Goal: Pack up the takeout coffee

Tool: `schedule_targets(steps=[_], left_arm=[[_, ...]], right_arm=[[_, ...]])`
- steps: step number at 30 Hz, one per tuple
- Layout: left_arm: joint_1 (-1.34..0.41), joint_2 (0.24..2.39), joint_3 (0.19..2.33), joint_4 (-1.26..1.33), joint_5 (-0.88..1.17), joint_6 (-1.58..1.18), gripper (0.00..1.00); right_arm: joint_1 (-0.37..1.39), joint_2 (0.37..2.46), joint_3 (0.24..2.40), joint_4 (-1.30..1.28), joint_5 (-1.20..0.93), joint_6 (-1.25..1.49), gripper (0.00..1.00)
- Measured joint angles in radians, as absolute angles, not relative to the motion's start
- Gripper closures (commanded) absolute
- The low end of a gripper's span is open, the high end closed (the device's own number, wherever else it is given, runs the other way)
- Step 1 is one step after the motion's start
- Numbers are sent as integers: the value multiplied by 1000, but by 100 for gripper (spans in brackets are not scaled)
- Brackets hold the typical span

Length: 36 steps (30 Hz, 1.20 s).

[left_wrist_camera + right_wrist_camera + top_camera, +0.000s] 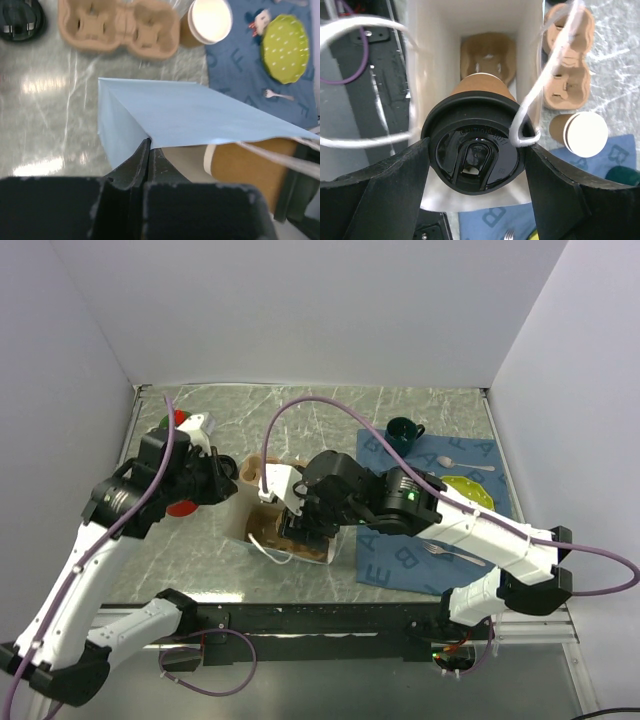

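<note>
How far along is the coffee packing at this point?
Done: the lidded coffee cup is picked up, and a carrier lies at the bottom of the paper bag. In hand: the left gripper has its jaws shut on the bag wall, and the right gripper holds the cup in the bag's mouth. Left: seat the cup and release.

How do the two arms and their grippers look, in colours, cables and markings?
The left arm and the right arm have white links, black joints and a looping purple cable each. Their fingers are matte black. A small green light shows on the right arm.
</note>
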<state>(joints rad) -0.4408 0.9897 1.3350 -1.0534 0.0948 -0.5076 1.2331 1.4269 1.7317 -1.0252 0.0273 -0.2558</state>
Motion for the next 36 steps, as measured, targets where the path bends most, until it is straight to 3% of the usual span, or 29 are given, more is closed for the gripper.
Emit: schedule_targets(steps=[9,16,17,18,20,21,22,26,33,36], left_arm=[[-441,883,1222,-900,118,-426,99],[-441,827,1150,-850,184,-428,99],[-441,814,1140,-849,190,-430,97],[-441,799,1131,-845,196,-432,84],[-441,780,1127,-840,200,-438,68],[-441,773,1127,-835,204,-446,54],[-441,771,1128,-834,204,-461,50],[-441,775,1131,-861,215,-509,48],[-441,730,1131,-971,267,-630,34],[-441,685,1132,-1019,266,-643,35]], right_arm=[[1235,1498,1778,-1006,121,-282,49],[1249,1494,1666,-926,176,-294,50],[1256,1494,1644,-924,186,-299,50],[1267,1494,1618,-918,197,-305,50],[1287,1492,1571,-907,212,-309,50],[1299,1490,1545,-900,220,-309,50],[1312,1488,1522,-898,226,-308,50],[1353,1477,1476,-892,257,-300,50],[1399,1414,1435,-860,302,-251,50],[1403,1398,1422,-849,313,-229,50]])
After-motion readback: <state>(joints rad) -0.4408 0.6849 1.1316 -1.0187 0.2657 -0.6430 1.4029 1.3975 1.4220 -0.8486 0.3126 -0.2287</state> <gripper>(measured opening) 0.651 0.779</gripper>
